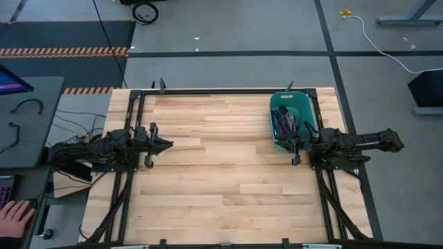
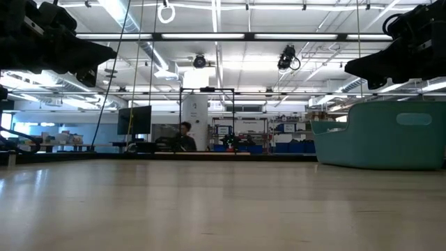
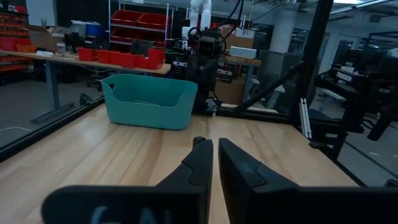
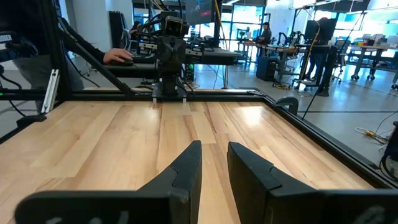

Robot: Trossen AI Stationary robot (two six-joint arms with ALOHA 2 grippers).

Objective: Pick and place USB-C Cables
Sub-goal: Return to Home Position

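The USB-C cables (image 1: 287, 124) lie as a heap of coloured bundles inside the teal bin (image 1: 279, 104) at the table's far right. My left gripper (image 1: 169, 144) hovers level above the table's left side, pointing toward the right edge. Its fingers (image 3: 198, 163) leave only a thin slit and hold nothing. My right gripper (image 1: 297, 144) hovers by the bin's near end, pointing toward the left edge. It stands a little open (image 4: 214, 155), with nothing between its fingers. In the left wrist view the bin (image 3: 149, 99) stands ahead, its contents hidden by its wall.
A black frame (image 1: 221, 90) runs along the table's edges. Bare wood (image 1: 221, 180) spreads between the two arms and toward the near edge. A person's hand (image 1: 14, 214) rests at a desk beyond the left edge. A white cord (image 1: 387, 52) lies on the floor.
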